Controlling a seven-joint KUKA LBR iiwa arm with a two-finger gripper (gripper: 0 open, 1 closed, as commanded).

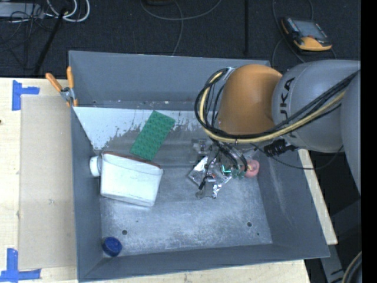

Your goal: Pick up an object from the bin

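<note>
Bin (pixel 177 87): grey metal, few loose things, much bare floor. Landmark for positions: white box (pixel 129 181).

Arm: orange wrist cover (pixel 247 99) sits to the right of the white box and above the gripper (pixel 211 184). The gripper is low over the bin floor, right of the white box and apart from it. Jaws: released or clenched cannot be told; wrist hardware and cables crowd them. Nothing seen between them.

White box: rectangular, reddish-brown rim along its upper edge. Whether it holds anything cannot be seen.

Green studded plate (pixel 152 135): flat, lying tilted just behind the white box.

Small pink thing (pixel 253 168): right of the white box, beyond the gripper and just beside it. It is one of the nearest loose items to the gripper, so a likely pick candidate.

Judgement on handling: light, rounded and probably smooth, so it may roll or squirt out under a pinch. Best taken across its widest part, jaws centred, closing gently.

Blue cap (pixel 111 246): in front of the white box, near the bin's front corner.

White round piece (pixel 94 165): touching the white box's left end.

Other candidates: the plate is thin and stiff and would need an edge grip. The box looks too wide for the jaws.
</note>
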